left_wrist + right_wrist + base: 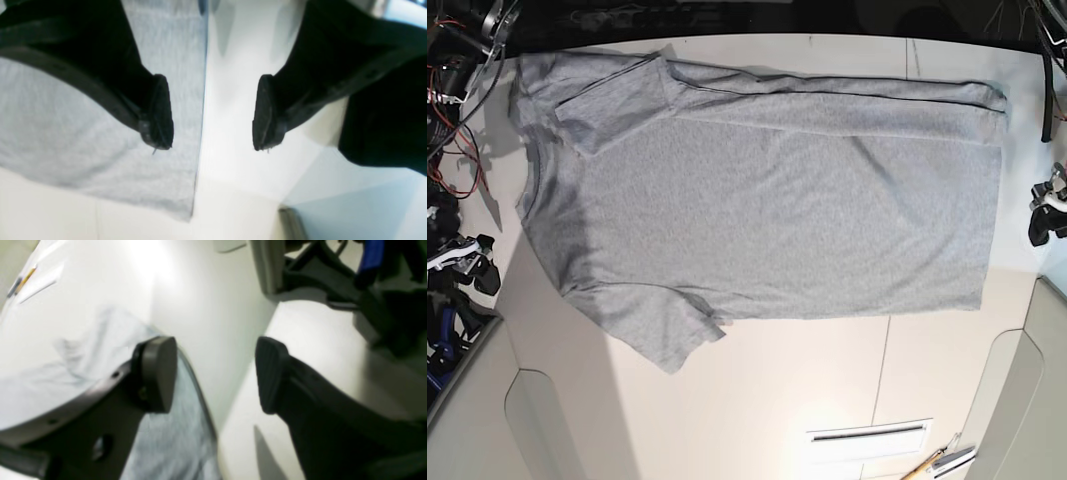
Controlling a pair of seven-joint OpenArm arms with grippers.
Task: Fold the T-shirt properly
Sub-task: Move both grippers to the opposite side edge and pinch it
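Note:
The light grey T-shirt [777, 200] lies flat, plain side up, on the white table [827, 380], neck to the left and hem to the right. Its far long edge is folded over in a strip [847, 88], and the far sleeve [612, 100] is folded in. The near sleeve [662, 335] sticks out. My left gripper [213, 113] is open and empty, hovering over the shirt's straight edge [200, 133]; it sits at the right table edge [1047, 212]. My right gripper [215, 376] is open and empty beside the shirt's edge [180, 440], at the left edge [457, 255].
A pencil and a small tool [935, 463] lie at the near right beside a white slotted strip [867, 437]. Loose red and black cables [452, 110] hang at the far left. A black cable [1047, 90] runs along the right edge.

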